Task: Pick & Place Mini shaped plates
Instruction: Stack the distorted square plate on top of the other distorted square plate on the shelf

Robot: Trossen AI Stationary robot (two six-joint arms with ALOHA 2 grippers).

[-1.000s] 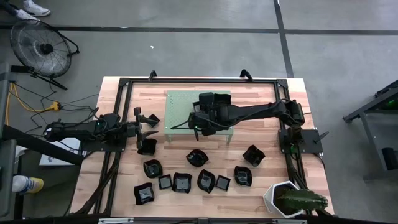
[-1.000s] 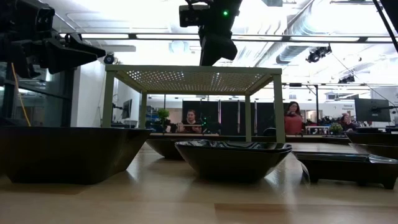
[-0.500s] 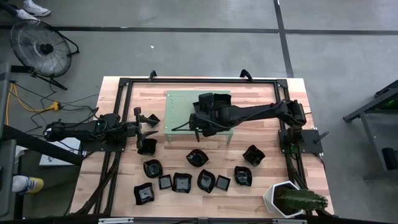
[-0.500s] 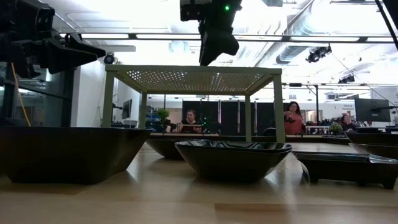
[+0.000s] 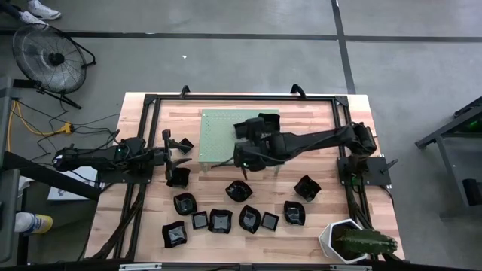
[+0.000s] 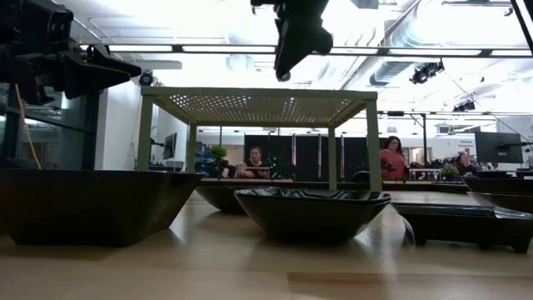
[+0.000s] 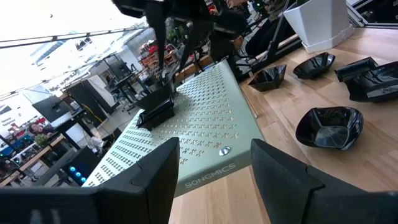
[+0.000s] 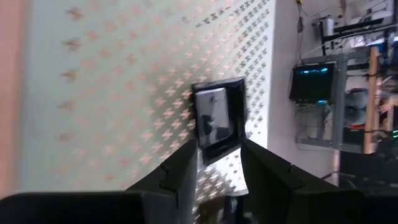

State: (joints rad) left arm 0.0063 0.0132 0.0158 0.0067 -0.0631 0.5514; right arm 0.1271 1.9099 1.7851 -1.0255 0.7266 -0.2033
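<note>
While the left gripper [image 5: 183, 149] waits with its fingers spread wide and empty just left of the green rack [image 5: 218, 124], with two black dishes [image 5: 178, 177] on the table [image 5: 324, 113] right beside it, the right gripper [image 5: 242, 132] hangs over the rack top with its fingers parted and nothing between them. A small square dish [image 8: 217, 118] sits on the rack directly below that gripper and a larger black one at the rack's back right, while the other dishes [image 5: 239, 218] lie on the wood in front of the rack and to its left, and a white plant pot [image 5: 340, 239] stands at the far right, well apart from the rack.
</note>
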